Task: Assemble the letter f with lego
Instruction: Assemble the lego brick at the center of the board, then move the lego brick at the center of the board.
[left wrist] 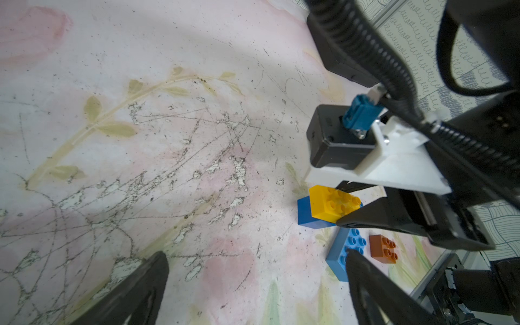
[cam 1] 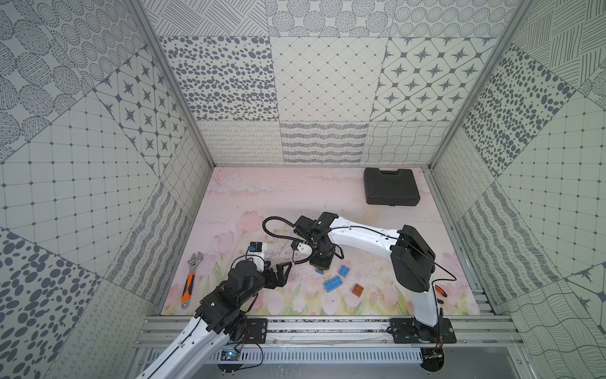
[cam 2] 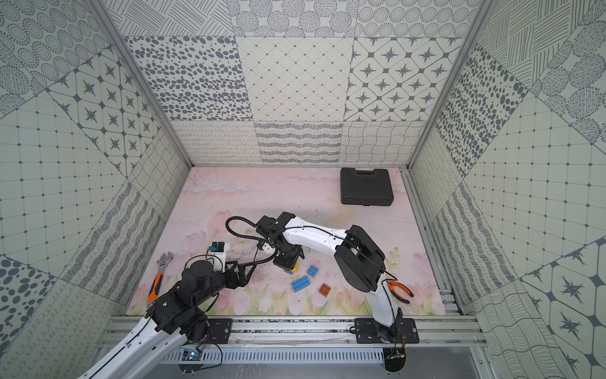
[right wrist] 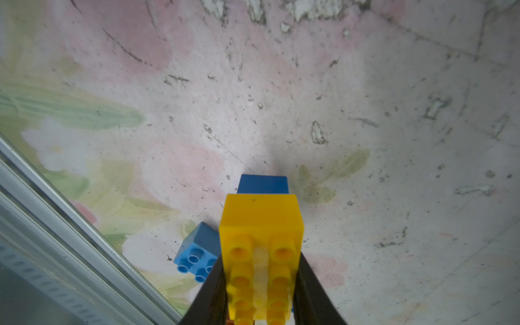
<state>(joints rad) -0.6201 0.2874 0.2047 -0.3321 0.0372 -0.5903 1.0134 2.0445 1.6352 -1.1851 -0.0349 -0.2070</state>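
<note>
The right gripper (right wrist: 261,277) pinches the long yellow studded plastic brick (right wrist: 261,216) by its sides, set on a square dark-blue brick (right wrist: 263,184) on the flowered mat (cam 1: 249,203). The left gripper (left wrist: 254,254) hangs wide open and empty nearby. Pressing on the overhang could tip the unsteadied base or shove the loose long blue brick (cam 1: 335,283) near it.

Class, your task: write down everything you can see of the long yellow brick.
The yellow brick is a long, glossy plastic block with two rows of round studs facing up. It lies roughly level, clamped on both long sides by the right gripper. One end sits on top of a darker blue brick. Whether it is pressed fully home cannot be told.
</note>
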